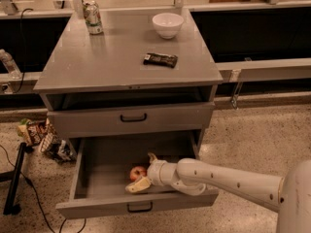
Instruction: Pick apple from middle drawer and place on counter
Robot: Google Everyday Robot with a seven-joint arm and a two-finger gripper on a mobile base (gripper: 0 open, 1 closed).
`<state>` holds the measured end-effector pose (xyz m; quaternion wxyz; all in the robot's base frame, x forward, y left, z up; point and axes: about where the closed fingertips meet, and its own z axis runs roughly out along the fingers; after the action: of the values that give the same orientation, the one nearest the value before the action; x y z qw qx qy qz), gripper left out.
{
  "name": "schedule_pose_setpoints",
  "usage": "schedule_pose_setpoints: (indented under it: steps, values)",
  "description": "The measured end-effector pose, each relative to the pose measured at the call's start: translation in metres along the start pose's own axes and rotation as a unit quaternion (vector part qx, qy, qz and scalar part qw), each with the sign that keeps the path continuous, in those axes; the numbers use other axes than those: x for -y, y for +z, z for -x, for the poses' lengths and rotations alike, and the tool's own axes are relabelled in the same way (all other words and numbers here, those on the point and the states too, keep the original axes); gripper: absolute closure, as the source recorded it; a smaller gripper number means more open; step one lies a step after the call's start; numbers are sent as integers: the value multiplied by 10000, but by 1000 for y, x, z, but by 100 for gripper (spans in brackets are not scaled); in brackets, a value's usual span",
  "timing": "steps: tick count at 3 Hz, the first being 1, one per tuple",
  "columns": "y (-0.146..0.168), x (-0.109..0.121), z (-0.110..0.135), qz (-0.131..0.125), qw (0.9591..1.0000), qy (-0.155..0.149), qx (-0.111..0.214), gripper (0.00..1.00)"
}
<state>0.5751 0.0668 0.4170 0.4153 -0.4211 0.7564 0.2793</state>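
The apple, small and red, lies on the floor of the open middle drawer, near its front right. My gripper reaches into the drawer from the right on a white arm. It is open, with one finger in front of the apple and the other behind it, so the apple sits between them. The counter is the grey top of the cabinet above.
On the counter stand a white bowl, a drink can and a dark wrapped bar. The drawer above is shut. Snack packets and a black stand lie on the floor at left.
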Motion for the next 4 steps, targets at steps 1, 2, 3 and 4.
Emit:
schedule_pose_setpoints:
  steps: [1, 2, 3, 4]
  values:
    - [5, -9, -5, 122, 9999, -44, 87, 0]
    - [12, -12, -6, 184, 9996, -85, 197, 2]
    - [20, -14, -10, 242, 9994, -44, 243, 30]
    - [17, -14, -8, 242, 9994, -44, 243, 19]
